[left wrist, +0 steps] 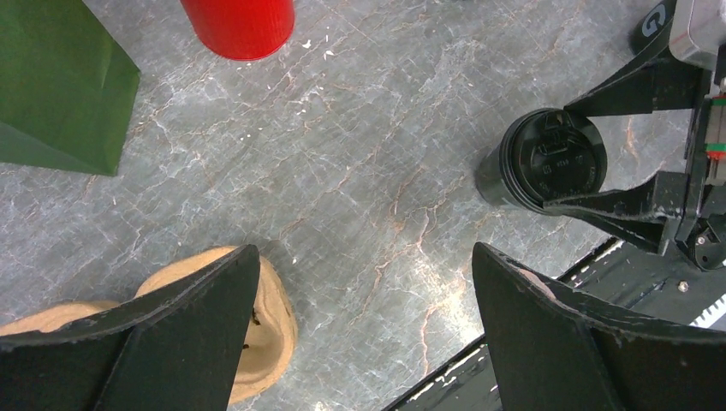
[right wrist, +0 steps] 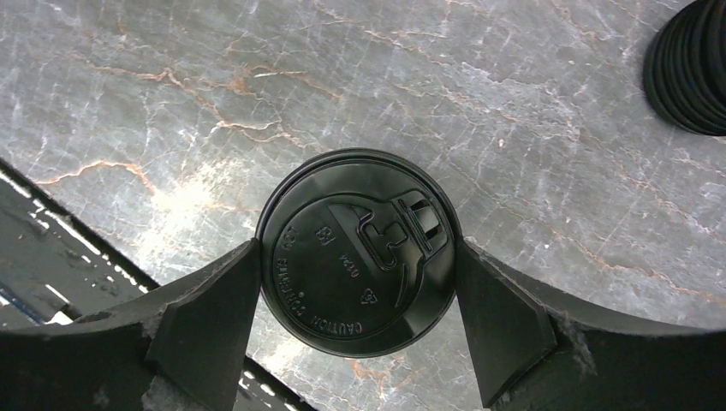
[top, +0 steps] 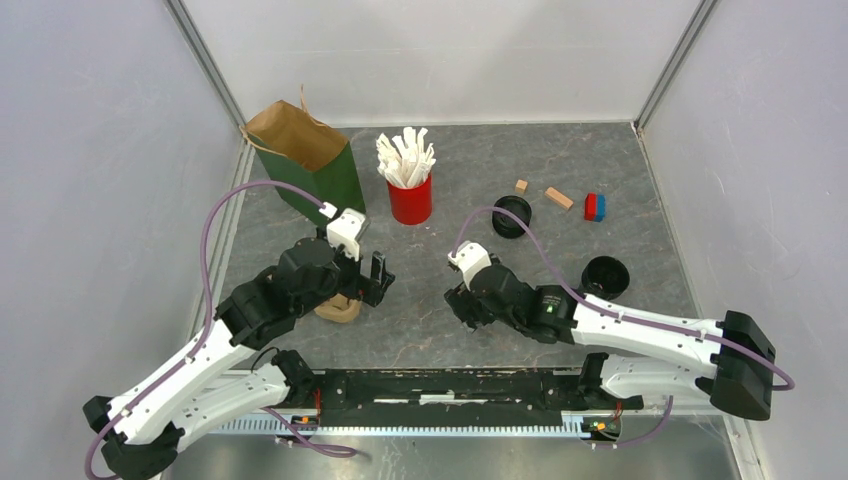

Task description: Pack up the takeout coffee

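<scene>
Table [top: 560,160] of grey marbled stone carried the open green bag [top: 320,165] at its far left. The bag was well apart from the cup [left wrist: 492,175], which stood upright near the front middle with its lid [right wrist: 360,248] on. The step in hand looked like the grasp. It would go best with the squeeze centred on the cup wall just under the lid, gentle enough not to crush the paper or pop the lid. A level lift would follow, since the bag's mouth sat high. The right arm [top: 640,330] reached in low from the right, wrist facing down. The right gripper [right wrist: 358,265] straddled the cup with its fingers [right wrist: 214,317] at either side of the lid's rim; whether they pressed it could not be told. The left arm [top: 200,370] bent in from the left. The left gripper [left wrist: 364,250] was spread wide and held nothing, above a tan cardboard piece [left wrist: 270,317].
</scene>
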Available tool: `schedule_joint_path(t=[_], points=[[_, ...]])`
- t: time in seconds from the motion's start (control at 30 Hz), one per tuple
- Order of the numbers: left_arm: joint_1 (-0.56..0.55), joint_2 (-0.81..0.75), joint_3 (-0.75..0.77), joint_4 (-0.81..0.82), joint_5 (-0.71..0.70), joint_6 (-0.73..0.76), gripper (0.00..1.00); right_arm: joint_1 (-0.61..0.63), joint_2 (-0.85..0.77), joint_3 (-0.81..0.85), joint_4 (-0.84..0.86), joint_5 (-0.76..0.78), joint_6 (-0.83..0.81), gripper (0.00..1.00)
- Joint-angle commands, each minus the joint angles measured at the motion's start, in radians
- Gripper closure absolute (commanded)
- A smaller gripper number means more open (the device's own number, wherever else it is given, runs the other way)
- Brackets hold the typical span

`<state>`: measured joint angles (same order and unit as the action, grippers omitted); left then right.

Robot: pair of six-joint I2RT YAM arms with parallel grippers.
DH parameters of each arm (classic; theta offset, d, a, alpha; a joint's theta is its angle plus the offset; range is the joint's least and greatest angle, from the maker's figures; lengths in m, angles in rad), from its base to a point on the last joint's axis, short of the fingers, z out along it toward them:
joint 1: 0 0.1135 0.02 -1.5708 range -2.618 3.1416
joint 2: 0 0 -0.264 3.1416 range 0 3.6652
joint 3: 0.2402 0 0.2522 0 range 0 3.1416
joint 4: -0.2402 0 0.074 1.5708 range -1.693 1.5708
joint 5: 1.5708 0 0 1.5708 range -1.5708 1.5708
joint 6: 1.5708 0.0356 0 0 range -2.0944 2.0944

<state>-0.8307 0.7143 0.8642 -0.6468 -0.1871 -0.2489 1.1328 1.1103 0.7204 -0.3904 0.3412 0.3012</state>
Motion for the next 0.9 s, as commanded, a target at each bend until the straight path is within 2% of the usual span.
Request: schedule_joint_path(t=[0.0,0.33,0.87], points=[[0.004,-0.015,0.003,0.013,-0.023,0.043,0.00,-0.040,0.013,0.007,0.008,0.054,-0.024,0.15],[0.004,-0.015,0.002,0.013,-0.023,0.043,0.00,-0.316,0.037,0.015,0.054,-0.070,-0.124,0.16],[0.004,-0.015,-0.001,0.013,-0.021,0.042,0.00,-0.639,0.086,0.033,0.011,-0.129,-0.191,0.14]])
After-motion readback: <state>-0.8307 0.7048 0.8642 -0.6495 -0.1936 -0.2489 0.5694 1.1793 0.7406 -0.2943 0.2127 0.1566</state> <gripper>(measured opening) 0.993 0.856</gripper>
